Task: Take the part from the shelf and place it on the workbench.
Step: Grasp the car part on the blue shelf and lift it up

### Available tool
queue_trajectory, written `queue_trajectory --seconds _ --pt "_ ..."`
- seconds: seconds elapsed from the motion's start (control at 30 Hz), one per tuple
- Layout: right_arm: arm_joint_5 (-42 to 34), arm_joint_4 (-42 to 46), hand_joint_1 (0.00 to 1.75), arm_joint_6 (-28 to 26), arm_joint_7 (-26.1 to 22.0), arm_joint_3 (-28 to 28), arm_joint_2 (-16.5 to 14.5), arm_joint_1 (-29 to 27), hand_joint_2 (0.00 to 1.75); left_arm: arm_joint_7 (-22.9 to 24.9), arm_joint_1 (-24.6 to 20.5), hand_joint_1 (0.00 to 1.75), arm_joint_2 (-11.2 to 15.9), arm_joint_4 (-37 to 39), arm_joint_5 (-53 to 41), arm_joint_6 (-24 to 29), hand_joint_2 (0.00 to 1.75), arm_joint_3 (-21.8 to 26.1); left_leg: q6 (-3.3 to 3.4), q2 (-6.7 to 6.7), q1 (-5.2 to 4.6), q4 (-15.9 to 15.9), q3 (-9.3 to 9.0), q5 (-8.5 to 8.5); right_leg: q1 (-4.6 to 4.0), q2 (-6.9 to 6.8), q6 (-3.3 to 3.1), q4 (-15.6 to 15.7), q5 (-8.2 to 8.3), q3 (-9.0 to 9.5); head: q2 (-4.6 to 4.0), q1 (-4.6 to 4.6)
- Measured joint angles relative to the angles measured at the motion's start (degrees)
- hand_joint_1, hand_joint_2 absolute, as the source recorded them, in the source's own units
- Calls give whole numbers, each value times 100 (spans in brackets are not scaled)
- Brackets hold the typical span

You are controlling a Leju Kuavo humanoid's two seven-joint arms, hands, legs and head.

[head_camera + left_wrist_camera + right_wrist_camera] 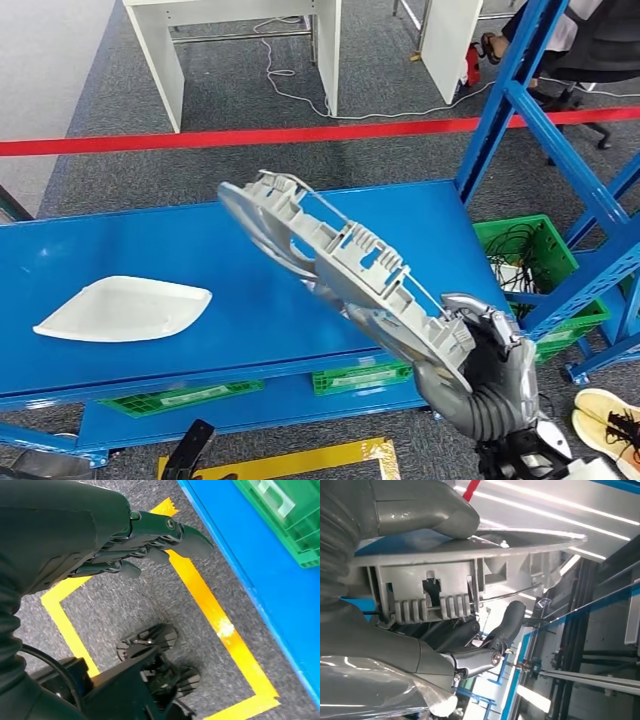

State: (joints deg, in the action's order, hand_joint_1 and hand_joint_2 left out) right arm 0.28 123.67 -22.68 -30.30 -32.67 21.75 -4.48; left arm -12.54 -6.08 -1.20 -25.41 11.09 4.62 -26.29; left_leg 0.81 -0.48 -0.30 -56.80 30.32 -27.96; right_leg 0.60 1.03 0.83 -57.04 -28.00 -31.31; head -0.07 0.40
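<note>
A round grey plastic wheel cover, seen nearly edge-on, hangs tilted above the blue workbench [249, 300], reaching from mid-bench down to the front right. My right hand [494, 365] grips its near edge. In the right wrist view the thumb [429, 505] lies on the part [444, 580] and dark fingers [508, 622] curl under it. A white curved shell [124, 308] lies flat on the bench at the left. My left hand [124, 545] hangs low over the floor, its fingers straight and close together, holding nothing.
Blue shelf uprights [521, 80] rise at the right, with a green crate [543, 270] of cables beneath them. Red tape [226, 138] crosses the floor behind the bench, before white tables [249, 30]. Yellow floor tape [211, 615] lies by the bench's front edge. A person's shoe [604, 420] shows bottom right.
</note>
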Motion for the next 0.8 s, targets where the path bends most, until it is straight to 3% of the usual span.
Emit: queue_trajectory --seconds 0.4,0.7,0.8 --pt "-512 176 175 195 6 218 -91 -249 175 5 -75 0 -22 -136 236 -45 175 9 0 0 2 -2 2 0 0 1 0 1 0 -3 0 0" --pt "-717 179 175 883 53 512 -554 -411 175 128 -78 0 34 -343 91 256 175 -27 17 -1 -17 -49 22 -10 17 1 21 4 13 -5 0 -3" --pt "-606 182 175 910 19 620 -623 -444 175 208 -77 0 75 -340 -61 394 175 -44 59 0 -18 -54 34 7 19 5 64 16 41 -2 0 -1"
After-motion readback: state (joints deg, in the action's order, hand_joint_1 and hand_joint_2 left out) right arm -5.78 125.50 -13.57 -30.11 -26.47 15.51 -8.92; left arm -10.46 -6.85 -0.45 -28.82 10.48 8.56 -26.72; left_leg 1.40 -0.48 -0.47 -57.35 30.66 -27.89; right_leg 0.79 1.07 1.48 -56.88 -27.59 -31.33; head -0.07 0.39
